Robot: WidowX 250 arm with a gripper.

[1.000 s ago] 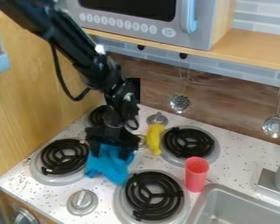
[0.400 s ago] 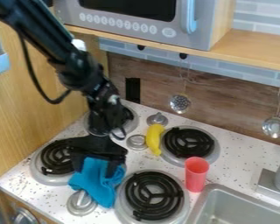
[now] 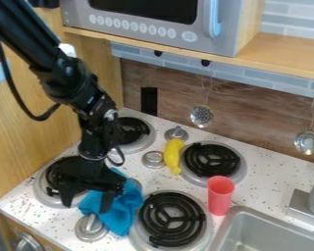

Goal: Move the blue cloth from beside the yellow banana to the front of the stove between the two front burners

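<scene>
Arm [image 3: 63, 78] slants down from upper left, pincer [image 3: 86, 202] apart against blue cloth [image 3: 123, 208].

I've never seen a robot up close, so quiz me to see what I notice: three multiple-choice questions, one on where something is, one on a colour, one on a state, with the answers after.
1. Where is the cup?
A) On the shelf
B) On the counter beside the sink
C) On a burner

2. What colour is the cloth by the gripper?
A) Blue
B) Yellow
C) Red

3. How are the gripper's two fingers?
A) Pressed together
B) Crossed
C) Apart

Answers:
1. B: it stands near the sink's corner.
2. A: the bunched cloth is bright blue.
3. C: a gap shows between them.
</scene>
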